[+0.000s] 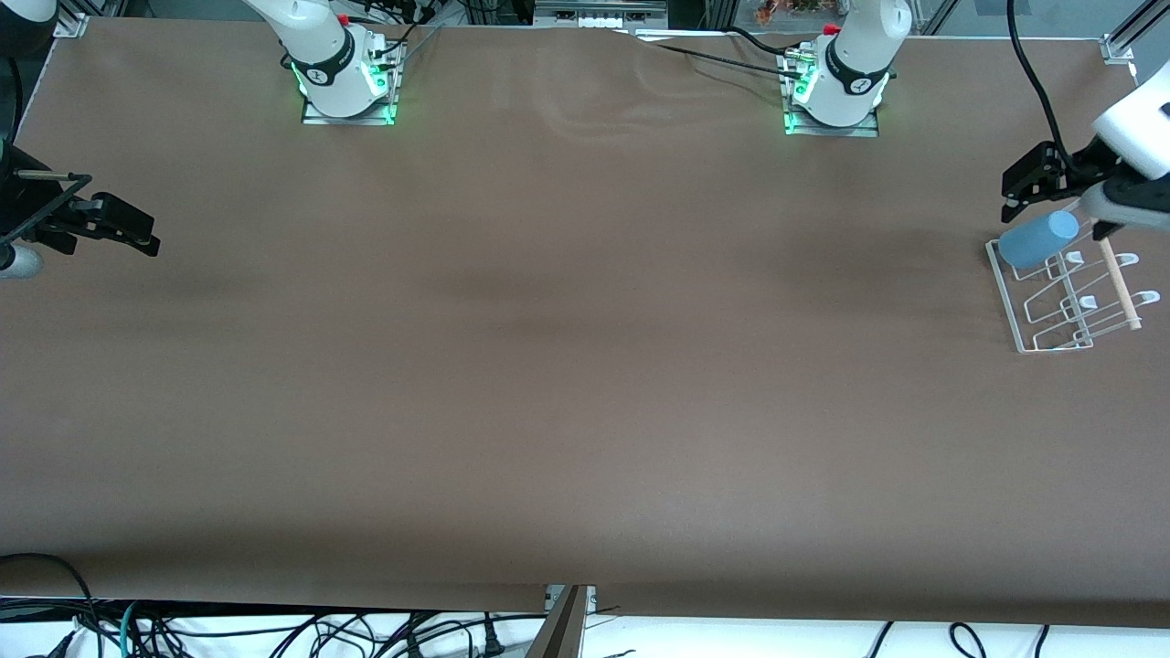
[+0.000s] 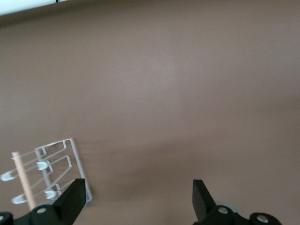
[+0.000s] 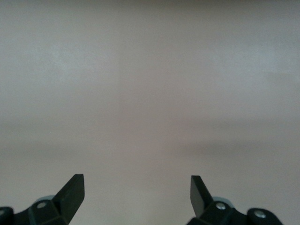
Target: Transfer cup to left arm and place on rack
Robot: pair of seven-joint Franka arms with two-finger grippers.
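The light-blue cup (image 1: 1037,239) lies tilted on the prongs at the end of the wire rack (image 1: 1071,297) that is farther from the front camera, at the left arm's end of the table. The rack's wooden dowel (image 1: 1121,286) runs along its top. My left gripper (image 1: 1031,187) is open and empty, up in the air well above the cup and apart from it. In the left wrist view the gripper (image 2: 138,197) hangs over bare table beside the rack (image 2: 47,173); the cup is hidden there. My right gripper (image 1: 114,224) is open and empty, waiting at the right arm's end; the right wrist view shows it (image 3: 137,192) over bare table.
The brown table (image 1: 567,366) spans the whole view between the two arms. Both arm bases (image 1: 345,78) stand along the edge farthest from the front camera. Cables hang below the edge nearest to the front camera.
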